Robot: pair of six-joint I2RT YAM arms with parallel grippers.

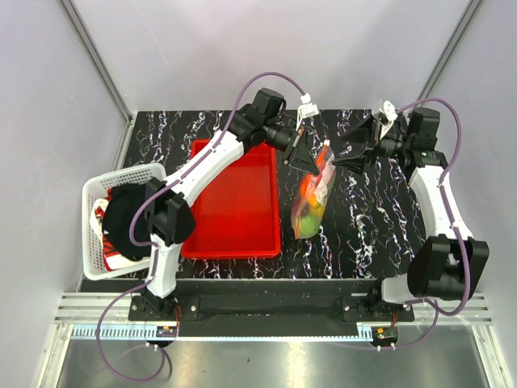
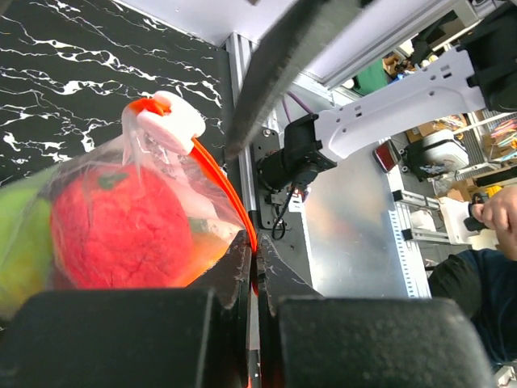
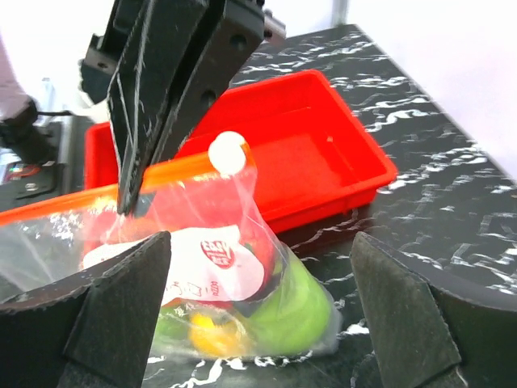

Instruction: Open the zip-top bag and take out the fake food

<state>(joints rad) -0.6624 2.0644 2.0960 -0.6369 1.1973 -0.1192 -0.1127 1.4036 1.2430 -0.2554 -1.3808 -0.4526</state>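
The clear zip-top bag (image 1: 313, 198) hangs from my left gripper above the black marble table right of the red tray, its red-orange zip strip (image 2: 226, 190) at the top with a white slider (image 2: 170, 121). Fake food fills it: a red fruit (image 2: 109, 226), a green fruit (image 3: 303, 303) and a yellow piece (image 3: 206, 327). My left gripper (image 1: 305, 153) is shut on the zip strip at the bag's upper end. My right gripper (image 1: 349, 156) is open, just right of the bag's top, its fingers (image 3: 121, 307) spread wide either side of the bag without touching it.
A red tray (image 1: 234, 202) lies left of the bag. A white basket (image 1: 121, 218) with dark cloth and other items sits at the far left edge. Grey walls enclose the back and sides.
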